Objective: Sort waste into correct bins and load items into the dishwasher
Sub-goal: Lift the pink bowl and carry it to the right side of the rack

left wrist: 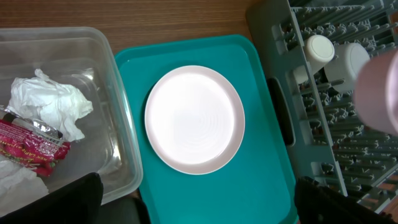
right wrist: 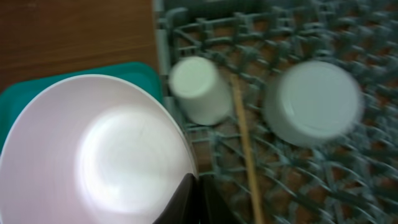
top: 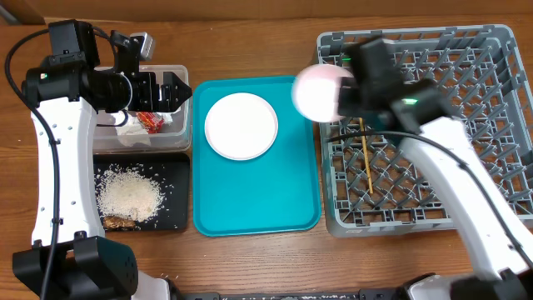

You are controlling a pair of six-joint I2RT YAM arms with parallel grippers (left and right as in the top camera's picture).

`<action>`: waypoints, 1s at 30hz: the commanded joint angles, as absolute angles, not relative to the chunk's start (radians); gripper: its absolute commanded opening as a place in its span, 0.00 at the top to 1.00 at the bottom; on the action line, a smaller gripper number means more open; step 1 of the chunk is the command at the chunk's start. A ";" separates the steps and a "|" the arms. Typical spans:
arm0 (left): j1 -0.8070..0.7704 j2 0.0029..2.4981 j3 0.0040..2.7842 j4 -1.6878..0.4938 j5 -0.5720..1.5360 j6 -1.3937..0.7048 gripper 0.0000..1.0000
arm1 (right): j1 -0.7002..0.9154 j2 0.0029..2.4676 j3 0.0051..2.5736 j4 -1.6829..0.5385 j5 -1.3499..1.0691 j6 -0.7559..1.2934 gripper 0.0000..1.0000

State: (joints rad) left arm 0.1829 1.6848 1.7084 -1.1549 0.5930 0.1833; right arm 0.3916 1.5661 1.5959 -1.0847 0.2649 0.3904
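The right gripper [right wrist: 188,196] clamped the pinkish bowl [right wrist: 93,149] by its rim over the grey rack [top: 475,142] for loading; the left gripper [top: 177,90] hung, jaws apart, above the clear tub [left wrist: 106,74].

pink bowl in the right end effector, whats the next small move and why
Probably carry the pink bowl further over the dish rack and lower it onto free pegs. The right end effector is shut on its rim; it hangs over the rack's edge next to the teal tray, near the white cup, chopsticks and white bowl.
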 commanded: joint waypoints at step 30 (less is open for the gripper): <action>0.176 1.677 1.735 -1.155 0.591 0.176 0.00 | 0.008 1.603 1.570 -1.531 0.926 -0.114 0.96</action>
State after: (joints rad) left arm 0.1829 1.6848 1.7084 -1.1549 0.5930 0.1833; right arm 0.0128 1.5658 1.5795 -1.5368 0.8986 0.0658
